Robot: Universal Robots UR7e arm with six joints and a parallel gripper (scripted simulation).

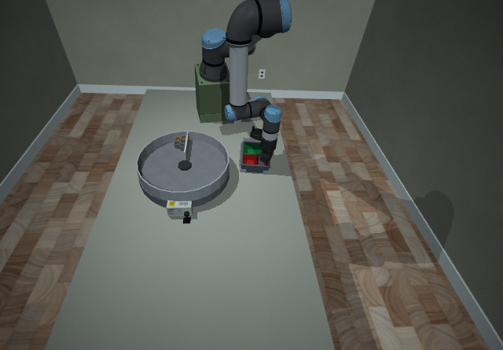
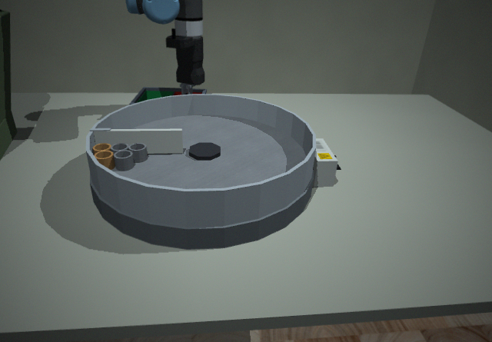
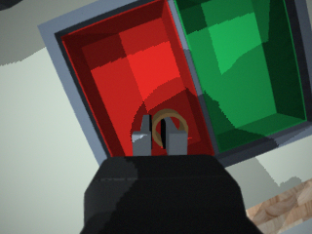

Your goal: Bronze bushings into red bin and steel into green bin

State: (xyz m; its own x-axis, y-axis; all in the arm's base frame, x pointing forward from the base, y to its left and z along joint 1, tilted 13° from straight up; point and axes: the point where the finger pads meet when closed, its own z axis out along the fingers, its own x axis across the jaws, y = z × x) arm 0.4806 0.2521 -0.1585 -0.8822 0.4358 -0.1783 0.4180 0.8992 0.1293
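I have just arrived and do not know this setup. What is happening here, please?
The robot arm's two-finger gripper is shut on a bronze ring-shaped bushing and hangs over the red bin, beside the green bin. Two bronze bushings and three grey steel bushings wait on the round grey turntable.

From above we've got the arm (image 1: pixel 237 70) on its green pedestal (image 1: pixel 209 106) at the far end of the long grey table (image 1: pixel 195 256), elbow high and wrist folded down over the small bin box (image 1: pixel 254 168) just right of the turntable (image 1: pixel 182 166). The gripper (image 1: pixel 266 160) sits over the near right part of that box, above the red bin (image 1: pixel 250 160); the green bin (image 1: pixel 252 149) lies just beyond it. We can't make out the fingers from here. On the turntable's far side a few bushings (image 1: pixel 180 141) huddle left of a white divider (image 1: pixel 187 144).
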